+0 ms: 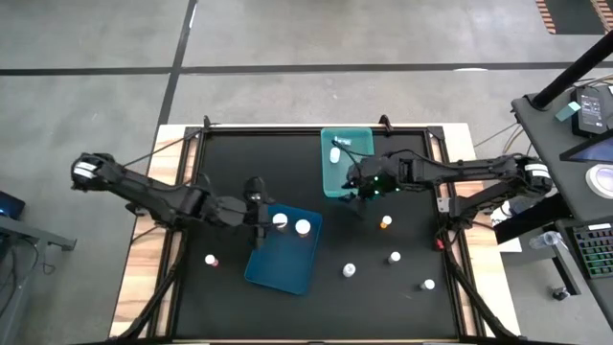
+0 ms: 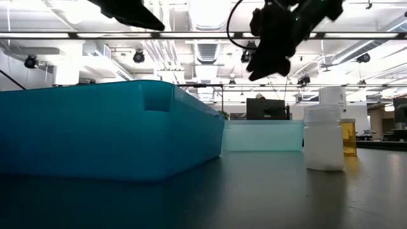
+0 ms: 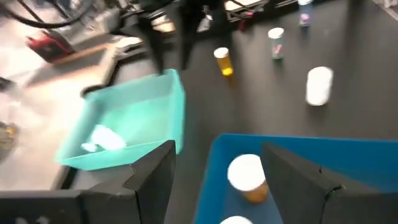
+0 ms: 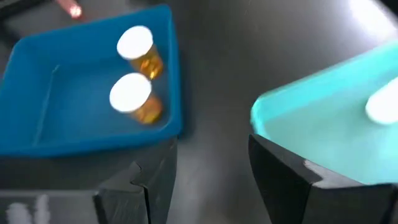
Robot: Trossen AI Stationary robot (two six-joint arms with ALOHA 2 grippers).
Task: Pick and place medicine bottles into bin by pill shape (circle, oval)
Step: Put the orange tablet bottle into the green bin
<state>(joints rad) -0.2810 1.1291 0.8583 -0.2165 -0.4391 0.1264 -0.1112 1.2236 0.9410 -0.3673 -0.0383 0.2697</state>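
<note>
Two amber bottles with white caps [image 1: 280,220] [image 1: 303,227] stand in the blue tray [image 1: 278,266]. A white bottle [image 1: 335,153] lies in the teal tray [image 1: 330,177]. My left gripper [image 1: 260,218] hovers open and empty over the blue tray's far left corner; it also shows in the left wrist view [image 3: 217,183]. My right gripper [image 1: 356,198] hangs open and empty above the mat, between the teal tray's near edge and the blue tray; it also shows in the right wrist view [image 4: 211,180].
Loose bottles stand on the black mat: an amber one [image 1: 385,222], white ones [image 1: 394,257] [image 1: 350,271] [image 1: 428,284], and one near the left edge [image 1: 211,260]. In the low view a white bottle [image 2: 324,137] stands right of the blue tray's wall [image 2: 108,137].
</note>
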